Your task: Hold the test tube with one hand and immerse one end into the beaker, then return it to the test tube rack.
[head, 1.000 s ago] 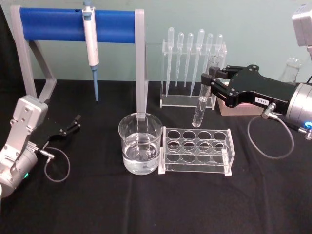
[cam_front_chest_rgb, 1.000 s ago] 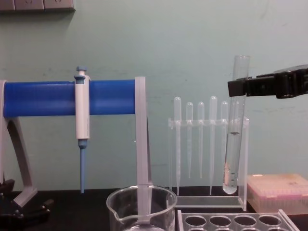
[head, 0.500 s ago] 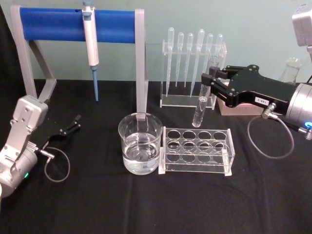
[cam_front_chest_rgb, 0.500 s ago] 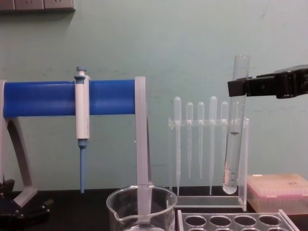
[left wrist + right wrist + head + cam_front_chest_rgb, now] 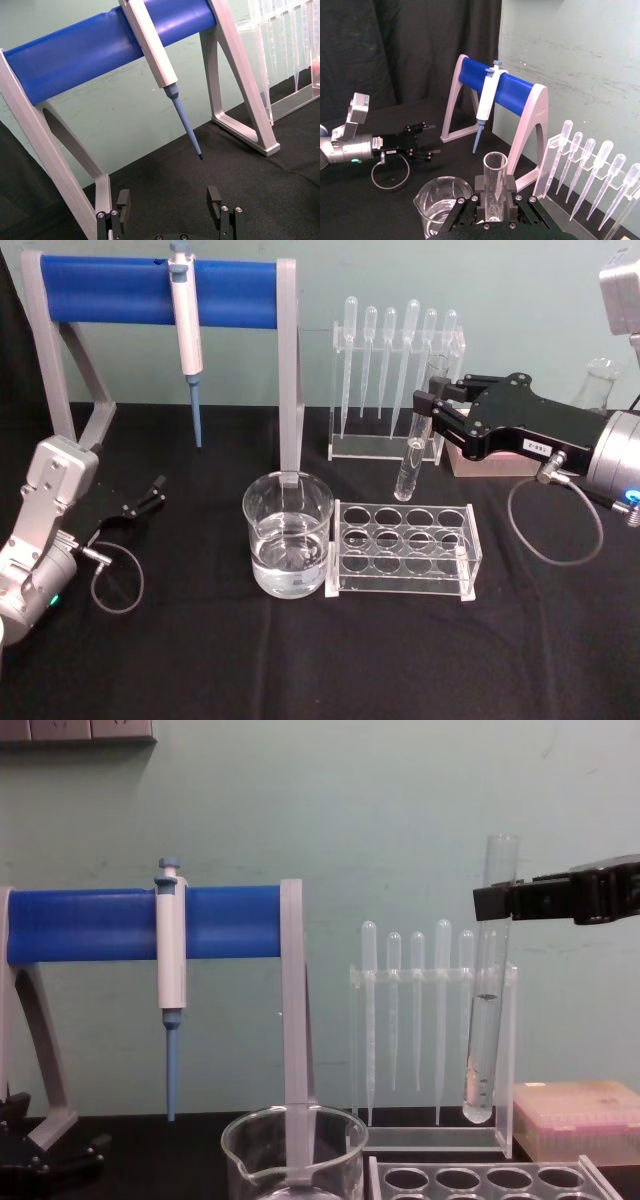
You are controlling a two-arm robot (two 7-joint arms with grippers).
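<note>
Nothing moved. My black right gripper (image 5: 425, 412) clamps the clear round-bottomed glass test tube (image 5: 409, 455). Black left gripper (image 5: 168, 202), far to its left, gapes.

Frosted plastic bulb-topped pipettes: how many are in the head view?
6 pipettes, side by side in the clear acrylic stand at the back; the held glass test tube could hide another.

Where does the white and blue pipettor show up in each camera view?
Head view: pipettor upper left, hanging on the blue bar.
Chest view: pipettor left of centre, upright on the bar.
Left wrist view: pipettor top centre, slanting.
Right wrist view: pipettor at centre, tip down.
Shared landmark: the blue bar.
</note>
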